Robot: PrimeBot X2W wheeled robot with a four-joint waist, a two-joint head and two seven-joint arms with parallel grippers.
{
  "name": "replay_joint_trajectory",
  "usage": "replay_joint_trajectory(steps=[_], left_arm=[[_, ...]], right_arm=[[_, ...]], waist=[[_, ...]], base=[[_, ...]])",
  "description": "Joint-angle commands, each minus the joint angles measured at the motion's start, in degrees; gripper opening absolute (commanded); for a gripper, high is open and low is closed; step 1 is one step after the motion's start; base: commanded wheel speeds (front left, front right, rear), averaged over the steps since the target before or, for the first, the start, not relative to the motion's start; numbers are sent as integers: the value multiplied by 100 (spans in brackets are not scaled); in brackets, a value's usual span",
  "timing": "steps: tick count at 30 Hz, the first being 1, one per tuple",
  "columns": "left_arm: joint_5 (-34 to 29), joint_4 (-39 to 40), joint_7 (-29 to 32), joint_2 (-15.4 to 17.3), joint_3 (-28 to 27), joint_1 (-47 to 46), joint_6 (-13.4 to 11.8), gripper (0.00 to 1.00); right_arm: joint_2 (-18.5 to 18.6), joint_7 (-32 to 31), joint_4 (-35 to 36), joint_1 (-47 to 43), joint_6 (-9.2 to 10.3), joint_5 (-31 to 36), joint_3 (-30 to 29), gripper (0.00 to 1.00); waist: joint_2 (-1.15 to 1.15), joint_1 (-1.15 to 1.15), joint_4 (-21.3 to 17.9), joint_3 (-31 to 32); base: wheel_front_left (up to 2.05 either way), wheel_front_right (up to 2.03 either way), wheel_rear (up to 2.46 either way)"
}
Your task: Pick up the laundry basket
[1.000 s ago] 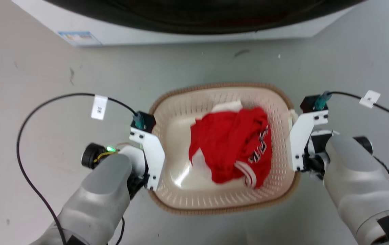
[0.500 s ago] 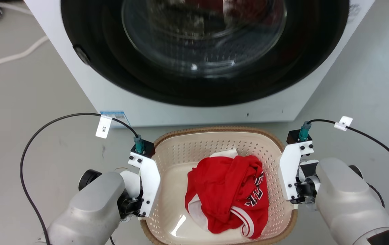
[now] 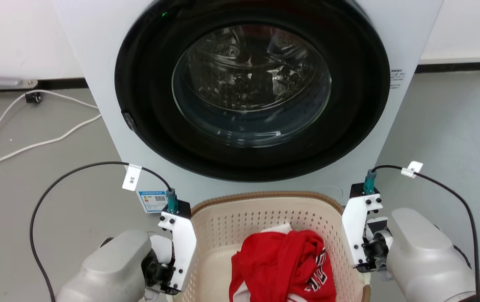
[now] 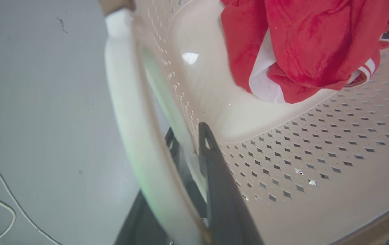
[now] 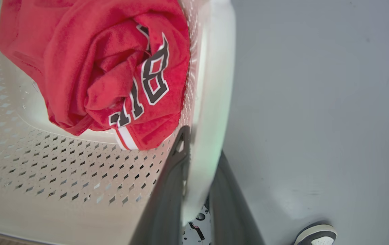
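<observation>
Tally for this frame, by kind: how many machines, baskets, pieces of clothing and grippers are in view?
Washing machine: 1
Laundry basket: 1
Red shirt: 1
Grippers: 2, the left gripper and the right gripper, each closed on a basket handle
Total: 5

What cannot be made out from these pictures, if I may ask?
- Head view: the bottom edge cuts off the near part of the cream perforated plastic laundry basket and crumpled red jersey.
- Head view: white wrist brackets hide the jaws.
- Right wrist view: folds hide the jersey's full lettering; the bottom edge crops a dark white-soled shoe.
- Head view: reflections veil the drum of the white washing machine.
</observation>
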State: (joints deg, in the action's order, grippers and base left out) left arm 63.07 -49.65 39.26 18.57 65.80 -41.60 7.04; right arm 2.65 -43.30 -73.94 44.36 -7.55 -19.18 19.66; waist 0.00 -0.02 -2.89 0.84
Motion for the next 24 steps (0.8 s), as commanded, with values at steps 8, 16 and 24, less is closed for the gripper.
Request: replay_joint_trajectory(steps=[8,16,24], left_arm=[[391,319,374,113,328,28,78,0],[521,248,390,89,477,-28,78,0],[556,132,165,58,558,-27,78,0]], right_arm=[[39,-225,85,-105,11,-120,159,0],[37,-331,189,-95,11,-277,343,0],[35,-298,204,-130,8,-396,461,0]], waist=[[0,2,-52,226],[0,2,-67,267],[0,2,-42,301]], base=[[0,0,0],[0,0,0],[0,0,0]])
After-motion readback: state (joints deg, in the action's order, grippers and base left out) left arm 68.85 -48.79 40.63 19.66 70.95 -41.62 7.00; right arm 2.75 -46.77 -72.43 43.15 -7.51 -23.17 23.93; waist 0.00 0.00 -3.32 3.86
